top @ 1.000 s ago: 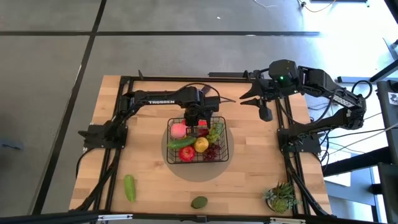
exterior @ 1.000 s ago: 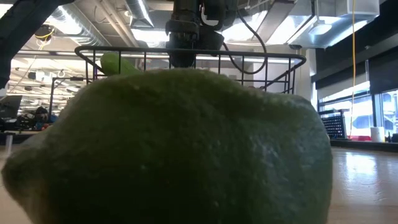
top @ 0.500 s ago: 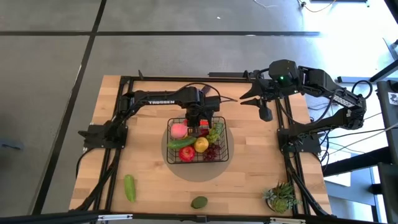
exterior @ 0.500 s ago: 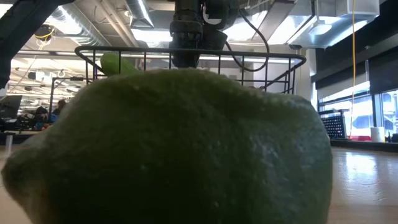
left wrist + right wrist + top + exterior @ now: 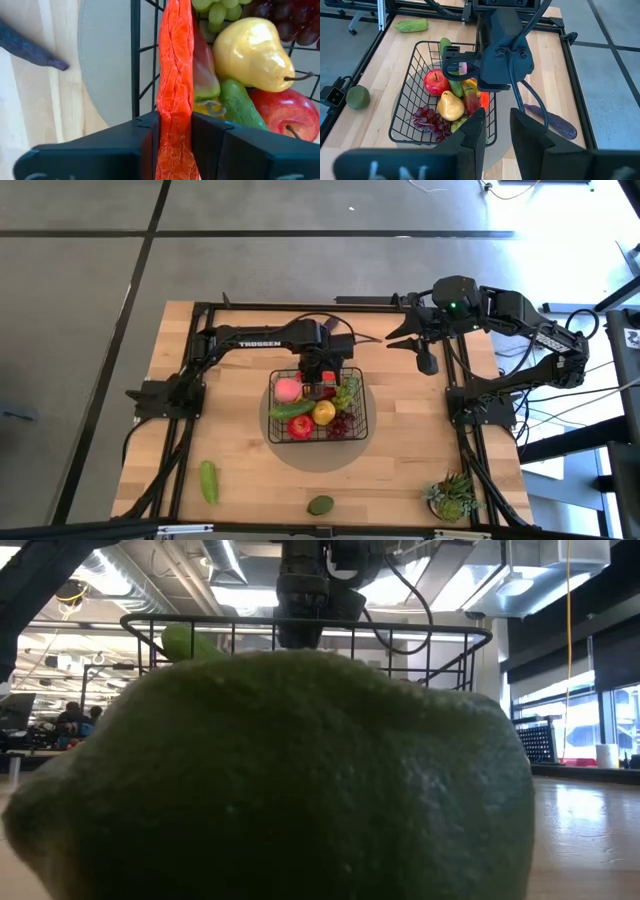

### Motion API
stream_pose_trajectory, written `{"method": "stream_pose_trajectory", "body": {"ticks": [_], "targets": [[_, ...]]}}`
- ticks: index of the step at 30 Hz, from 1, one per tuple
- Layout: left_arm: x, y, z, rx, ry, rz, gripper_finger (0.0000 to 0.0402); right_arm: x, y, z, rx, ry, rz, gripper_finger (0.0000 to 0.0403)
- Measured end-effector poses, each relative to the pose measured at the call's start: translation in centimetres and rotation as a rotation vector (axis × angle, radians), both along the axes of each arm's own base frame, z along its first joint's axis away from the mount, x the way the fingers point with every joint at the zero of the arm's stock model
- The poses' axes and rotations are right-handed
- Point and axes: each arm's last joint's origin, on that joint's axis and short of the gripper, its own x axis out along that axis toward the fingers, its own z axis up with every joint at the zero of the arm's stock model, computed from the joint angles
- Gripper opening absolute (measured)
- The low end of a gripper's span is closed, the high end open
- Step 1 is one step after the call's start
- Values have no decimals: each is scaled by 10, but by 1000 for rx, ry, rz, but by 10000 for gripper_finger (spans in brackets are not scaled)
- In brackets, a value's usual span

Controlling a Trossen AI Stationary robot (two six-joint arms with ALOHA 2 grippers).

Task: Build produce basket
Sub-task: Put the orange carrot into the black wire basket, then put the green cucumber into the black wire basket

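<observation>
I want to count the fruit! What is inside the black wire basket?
In the basket: a red apple, a yellow pear, dark grapes and a red chilli gripped by the left hand. That arm hides whatever lies beneath it.

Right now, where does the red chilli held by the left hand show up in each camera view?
High view: chilli barely visible under the left hand, at the basket's far rim.
Low view: not visible; a lime blocks it.
Left wrist view: centre, clamped between the fingers.
Right wrist view: small red patch below the left hand.
Shared landmark: the basket.
</observation>
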Motion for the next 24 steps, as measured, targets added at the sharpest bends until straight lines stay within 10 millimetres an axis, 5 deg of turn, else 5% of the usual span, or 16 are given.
{"method": "stream_pose_trajectory", "body": {"ticks": [24], "targets": [[0, 1, 0, -8, -9, 99, 107, 0, 0, 0, 5, -2, 7, 84]]}}
